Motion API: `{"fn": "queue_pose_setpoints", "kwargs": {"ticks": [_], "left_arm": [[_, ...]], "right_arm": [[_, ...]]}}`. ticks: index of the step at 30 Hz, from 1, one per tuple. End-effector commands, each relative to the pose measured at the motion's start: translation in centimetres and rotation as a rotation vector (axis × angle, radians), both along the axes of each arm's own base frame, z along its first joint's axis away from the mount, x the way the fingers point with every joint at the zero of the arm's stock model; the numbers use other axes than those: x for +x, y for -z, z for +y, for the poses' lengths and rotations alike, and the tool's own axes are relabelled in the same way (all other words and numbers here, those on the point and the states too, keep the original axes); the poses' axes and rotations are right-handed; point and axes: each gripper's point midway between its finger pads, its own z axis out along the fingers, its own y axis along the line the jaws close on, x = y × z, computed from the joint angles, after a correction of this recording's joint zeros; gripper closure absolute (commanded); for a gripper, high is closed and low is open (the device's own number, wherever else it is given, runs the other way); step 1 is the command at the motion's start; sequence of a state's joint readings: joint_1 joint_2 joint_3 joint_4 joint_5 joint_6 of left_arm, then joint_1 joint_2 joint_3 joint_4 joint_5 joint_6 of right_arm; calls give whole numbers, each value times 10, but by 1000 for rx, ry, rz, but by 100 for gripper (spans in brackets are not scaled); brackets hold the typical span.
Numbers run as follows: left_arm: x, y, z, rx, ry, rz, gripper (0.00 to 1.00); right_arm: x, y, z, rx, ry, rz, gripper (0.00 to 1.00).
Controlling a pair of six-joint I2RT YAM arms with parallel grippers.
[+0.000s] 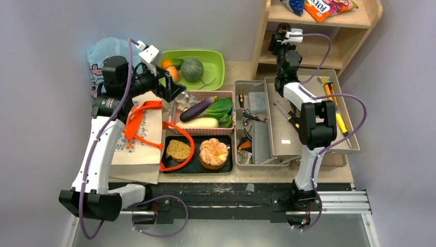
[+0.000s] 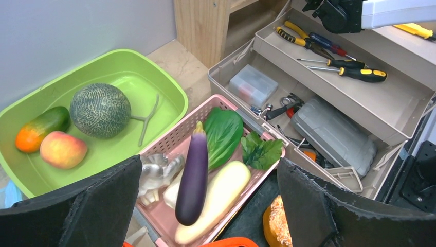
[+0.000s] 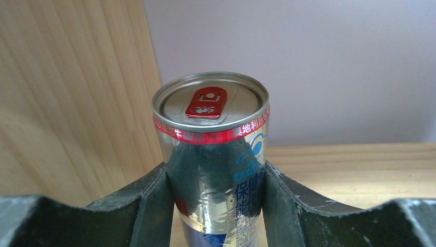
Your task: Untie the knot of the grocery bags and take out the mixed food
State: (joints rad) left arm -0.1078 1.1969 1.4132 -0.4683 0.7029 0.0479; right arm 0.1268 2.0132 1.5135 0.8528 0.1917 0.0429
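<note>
My left gripper (image 1: 172, 88) is open and empty above the pink basket (image 1: 226, 131); in its wrist view the gripper (image 2: 205, 206) has its jaws wide apart. The basket holds a purple eggplant (image 2: 194, 177) lying on a white radish (image 2: 221, 198), and leafy greens (image 2: 223, 134). The green tub (image 2: 169, 87) holds the round melon (image 2: 99, 110), peach (image 2: 62, 149) and orange fruit (image 2: 38, 131). My right gripper (image 3: 215, 185) is shut on an upright drink can (image 3: 213, 149) on the wooden shelf (image 1: 272, 57). The light-blue bag (image 1: 101, 51) lies behind my left arm, its knot hidden. The canvas tote (image 1: 139, 146) lies flat.
A black tray (image 1: 190, 165) holds a brown bread slice (image 1: 178, 150) and the orange-topped pastry (image 1: 213, 153). An open grey toolbox (image 1: 295, 146) with tools stands on the right. A blue pack (image 1: 295, 5) and an orange snack packet (image 1: 325, 7) lie on the top shelf.
</note>
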Motion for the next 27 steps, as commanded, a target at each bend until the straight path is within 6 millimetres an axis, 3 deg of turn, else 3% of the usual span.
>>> {"fn": "queue_pose_setpoints", "kwargs": {"ticks": [1,9,11,16,20,24,27], "left_arm": [[-3,-2,1,19,7,-30,0],[-3,-1,0,21,12,-21,0],[-4,0,0,22,12,-17,0],[-4,4,2,37,8,5,0],[2,17,14,83,-70,62,0],[8,45,42,184,-219,131,0],[-3,75,55,287,-234,184,0]], "right_arm": [[-12,-71,-6,57,27,-205,79],[-13,-57,-4,37,14,-156,19],[-14,-55,-3,34,9,-149,11],[-22,-56,3,7,-27,-144,2],[-37,-62,5,1,-48,-139,1],[-56,-65,3,6,-53,-128,1],[-74,-71,2,10,-62,-125,1]]}}
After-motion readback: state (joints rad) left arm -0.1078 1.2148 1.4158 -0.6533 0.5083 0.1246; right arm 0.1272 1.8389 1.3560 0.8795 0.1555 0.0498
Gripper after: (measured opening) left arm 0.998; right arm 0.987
